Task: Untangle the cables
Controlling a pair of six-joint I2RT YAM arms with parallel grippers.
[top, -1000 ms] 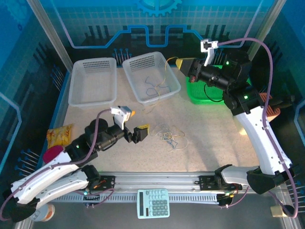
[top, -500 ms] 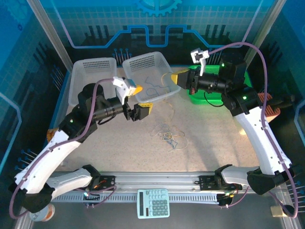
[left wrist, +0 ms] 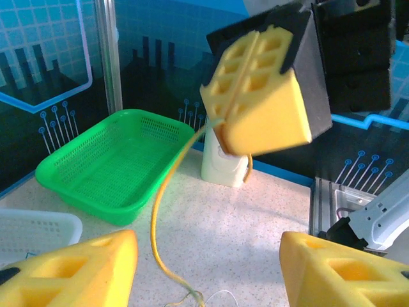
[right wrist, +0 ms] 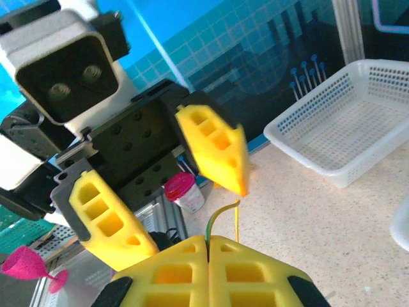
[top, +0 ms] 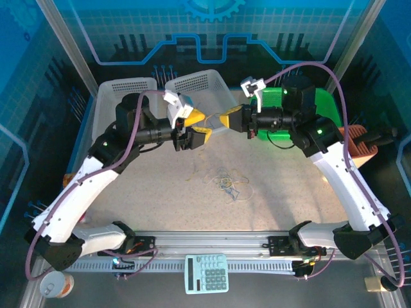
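The right pincer (top: 226, 120) is clamped fully shut on the upper end of a tan-yellow cable (left wrist: 156, 217), with a short stub of the cord poking out past its closed pads in the right wrist view. From that grip the cord hangs in a long curve, running roughly top to bottom toward the surface (top: 289, 192). Its lower part trails down to where thin whitish strands begin. The left pincer (top: 198, 124) faces the right one almost tip to tip, above the surface and just in front of the white basket (top: 202, 83). Its jaws stand partly open and hold nothing. In the left wrist view the hanging cord drops into the gap between the two yellow fingers (left wrist: 70, 268), a little nearer one of them, and it touches neither. The cord's run lies across the line along which the jaws close, so squeezing here would likely catch it below the right grip. The left arm is clearly the nearer one for that second hold. Apart from a blue one in the white basket, the rest of the cables (top: 228, 183) lie in a loose curly heap on the surface, nearer the arm bases and well apart from both pincers. I cannot tell whether the yellow cord is knotted into that heap.
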